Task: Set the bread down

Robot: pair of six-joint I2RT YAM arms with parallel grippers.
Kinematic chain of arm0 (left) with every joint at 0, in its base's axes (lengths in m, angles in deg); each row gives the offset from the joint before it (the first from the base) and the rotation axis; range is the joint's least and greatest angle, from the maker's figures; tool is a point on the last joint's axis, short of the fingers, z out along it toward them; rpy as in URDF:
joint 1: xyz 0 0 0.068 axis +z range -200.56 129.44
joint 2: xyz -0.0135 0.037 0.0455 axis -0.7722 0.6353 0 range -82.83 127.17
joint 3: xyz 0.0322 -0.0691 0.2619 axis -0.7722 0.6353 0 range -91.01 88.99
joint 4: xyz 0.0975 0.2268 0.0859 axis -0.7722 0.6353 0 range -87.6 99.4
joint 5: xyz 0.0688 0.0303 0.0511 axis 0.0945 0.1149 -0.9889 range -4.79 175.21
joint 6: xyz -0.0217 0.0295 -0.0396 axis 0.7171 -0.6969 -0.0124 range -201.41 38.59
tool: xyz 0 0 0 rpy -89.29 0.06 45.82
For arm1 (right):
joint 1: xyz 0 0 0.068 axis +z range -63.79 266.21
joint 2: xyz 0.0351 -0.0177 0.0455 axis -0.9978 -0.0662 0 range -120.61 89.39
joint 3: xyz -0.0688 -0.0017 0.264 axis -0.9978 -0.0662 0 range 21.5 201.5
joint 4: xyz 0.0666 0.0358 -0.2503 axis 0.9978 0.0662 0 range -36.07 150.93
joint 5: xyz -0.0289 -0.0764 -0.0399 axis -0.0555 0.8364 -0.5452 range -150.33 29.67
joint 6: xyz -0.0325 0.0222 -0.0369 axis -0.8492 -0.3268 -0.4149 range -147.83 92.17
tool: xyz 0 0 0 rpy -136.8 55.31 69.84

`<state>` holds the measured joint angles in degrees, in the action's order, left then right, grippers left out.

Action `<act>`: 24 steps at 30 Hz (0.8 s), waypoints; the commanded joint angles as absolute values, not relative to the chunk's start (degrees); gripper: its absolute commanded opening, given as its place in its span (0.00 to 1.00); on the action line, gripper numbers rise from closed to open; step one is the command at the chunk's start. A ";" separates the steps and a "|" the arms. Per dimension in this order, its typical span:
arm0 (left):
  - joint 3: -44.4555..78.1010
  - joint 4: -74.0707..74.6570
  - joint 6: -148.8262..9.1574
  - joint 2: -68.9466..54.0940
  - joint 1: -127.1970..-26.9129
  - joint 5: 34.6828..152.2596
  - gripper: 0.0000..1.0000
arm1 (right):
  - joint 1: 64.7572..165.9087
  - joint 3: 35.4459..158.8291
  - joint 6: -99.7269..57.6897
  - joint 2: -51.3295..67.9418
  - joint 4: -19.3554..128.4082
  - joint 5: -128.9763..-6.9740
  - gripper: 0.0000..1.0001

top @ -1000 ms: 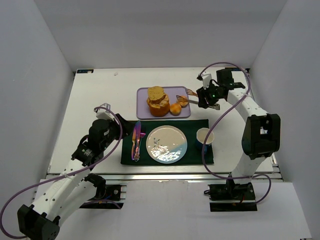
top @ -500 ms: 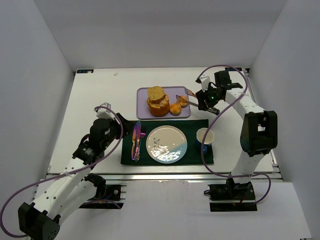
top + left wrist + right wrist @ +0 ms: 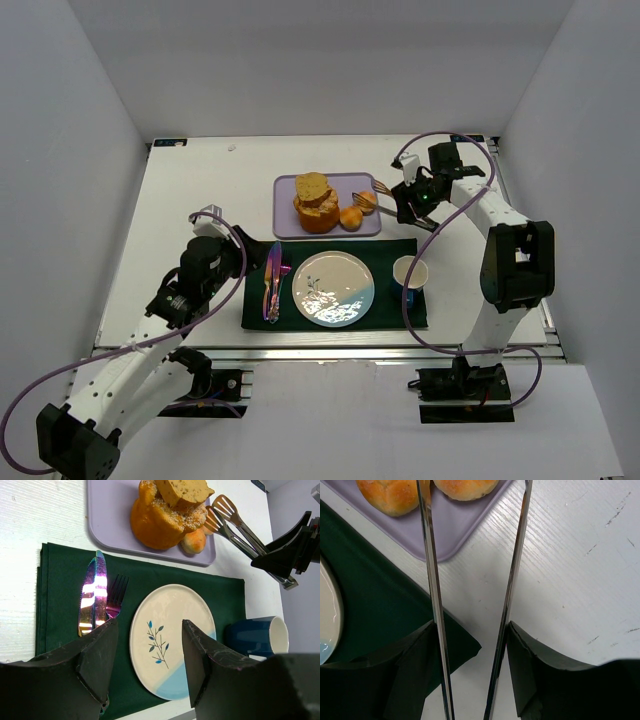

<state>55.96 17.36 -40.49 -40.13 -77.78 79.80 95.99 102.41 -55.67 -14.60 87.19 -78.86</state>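
A large round bread (image 3: 316,208) with a slice on top sits on a lavender tray (image 3: 345,186); two small rolls (image 3: 351,216) lie beside it. My right gripper (image 3: 412,200) is part open around metal tongs (image 3: 368,198) whose tips reach over the tray's right side by the rolls. In the right wrist view the tong arms (image 3: 432,590) run between my fingers toward two rolls (image 3: 390,495). My left gripper (image 3: 150,665) is open and empty to the left of a white plate (image 3: 172,635). The bread (image 3: 167,510) and tongs (image 3: 235,522) show in the left wrist view.
A dark green placemat (image 3: 400,310) carries the plate (image 3: 334,288), an iridescent knife and fork (image 3: 272,282) on its left and a blue cup (image 3: 410,272) on its right. White walls enclose the table on three sides.
My right gripper has moved slightly down with the tongs, keeping their tips over the tray beside the rolls. The left arm has barely moved.
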 commanded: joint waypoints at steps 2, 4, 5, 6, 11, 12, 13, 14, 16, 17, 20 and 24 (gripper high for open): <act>54.71 16.55 -41.34 -40.03 -77.89 79.15 0.64 | 96.05 104.56 -56.49 -12.22 87.59 -79.41 0.62; 54.80 16.55 -41.34 -40.12 -77.89 79.15 0.64 | 96.05 104.12 -56.40 -12.13 87.51 -79.32 0.62; 54.89 16.55 -41.25 -40.20 -77.89 79.23 0.64 | 96.05 104.03 -56.40 -11.95 87.51 -79.23 0.62; 54.80 16.63 -41.25 -40.29 -77.89 79.23 0.64 | 96.05 103.86 -56.40 -11.95 87.51 -78.97 0.62; 55.07 16.90 -41.16 -41.08 -77.89 79.06 0.64 | 96.05 103.59 -56.40 -12.21 87.50 -78.62 0.62; 55.07 16.99 -41.07 -41.17 -77.89 79.06 0.64 | 96.05 103.59 -56.40 -12.56 87.51 -78.62 0.60; 55.07 17.07 -40.99 -41.35 -77.89 79.14 0.64 | 96.05 103.68 -56.31 -12.74 87.59 -78.70 0.58; 54.98 17.25 -40.98 -41.44 -77.89 79.06 0.64 | 96.05 104.03 -56.31 -13.00 87.68 -78.79 0.52; 54.80 17.43 -40.98 -41.61 -77.89 78.97 0.64 | 96.05 104.38 -56.13 -13.36 87.86 -79.23 0.47; 54.80 17.77 -40.98 -41.70 -77.89 78.88 0.64 | 96.14 104.82 -56.13 -13.44 88.20 -79.58 0.41; 54.71 18.04 -40.98 -42.14 -77.89 78.62 0.64 | 96.05 105.35 -56.13 -13.36 88.38 -80.72 0.30; 54.89 18.04 -40.81 -42.40 -77.89 78.53 0.64 | 96.05 105.53 -55.87 -12.92 88.30 -81.69 0.24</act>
